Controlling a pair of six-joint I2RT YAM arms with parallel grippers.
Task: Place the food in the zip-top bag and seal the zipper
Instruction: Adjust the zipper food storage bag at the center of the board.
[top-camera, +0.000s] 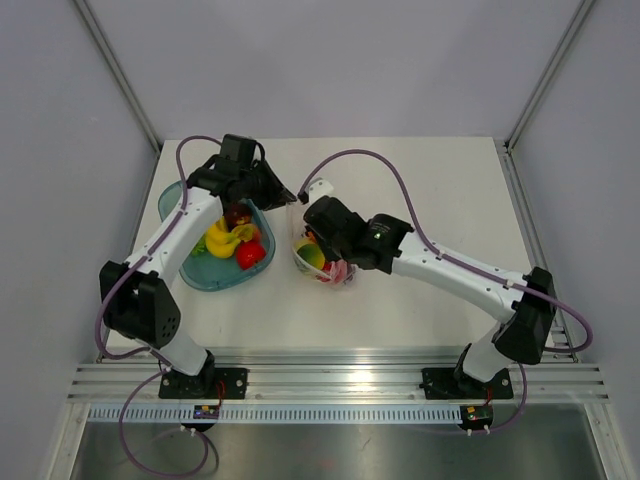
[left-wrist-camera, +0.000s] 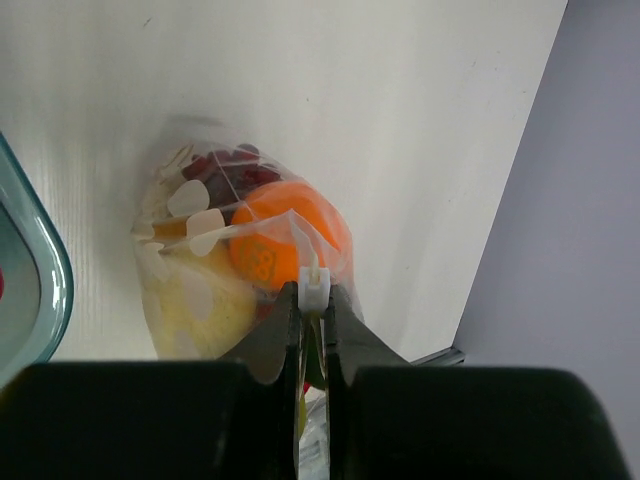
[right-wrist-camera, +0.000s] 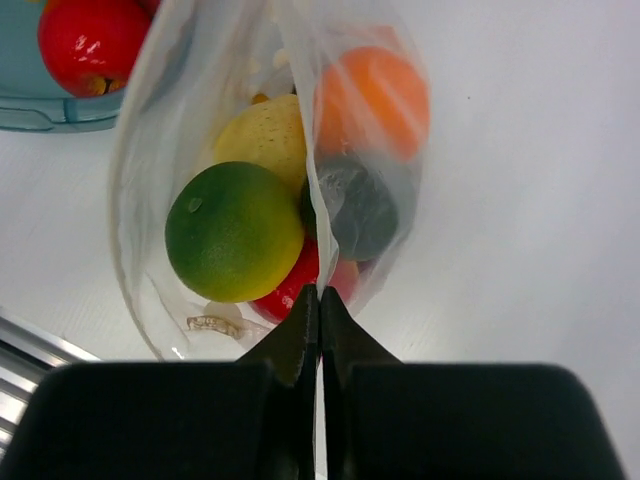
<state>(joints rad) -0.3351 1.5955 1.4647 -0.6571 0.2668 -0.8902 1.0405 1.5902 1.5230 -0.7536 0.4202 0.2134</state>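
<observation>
A blue-green bowl (top-camera: 212, 281) sits on the left of the tabletop (top-camera: 420, 190). It holds yellow bananas (top-camera: 228, 238), a red apple (right-wrist-camera: 90, 40) and a dark red piece (top-camera: 237, 214) at its far side.

The left gripper (left-wrist-camera: 313, 300) reaches over the bowl's far rim, just right of it. Its jaws are closed on a thin edge of the bag (top-camera: 322, 262), with a small white tab (left-wrist-camera: 313, 285) showing at the tips.

The bag lies just right of the bowl, near the middle of the tabletop, and is clear and crinkled. In the left wrist view it holds an orange (left-wrist-camera: 290, 245) nearest the gripper, dark red grapes (left-wrist-camera: 232, 168) beyond it, and a pale yellow fruit to the left. In the right wrist view a green lime (right-wrist-camera: 233, 232) sits toward the front of the bag. A lemon (right-wrist-camera: 262, 140) lies behind the lime. The orange is up to the right behind a layer of film, and a dark round piece (right-wrist-camera: 360, 208) is below it. A red piece (right-wrist-camera: 298, 290) lies at the bottom, next to the lime. Whether the zipper is closed cannot be told.

The right gripper (right-wrist-camera: 318, 298) comes in from the right and hangs over the bag. Its jaws are shut tight on a fold of the bag's film.
</observation>
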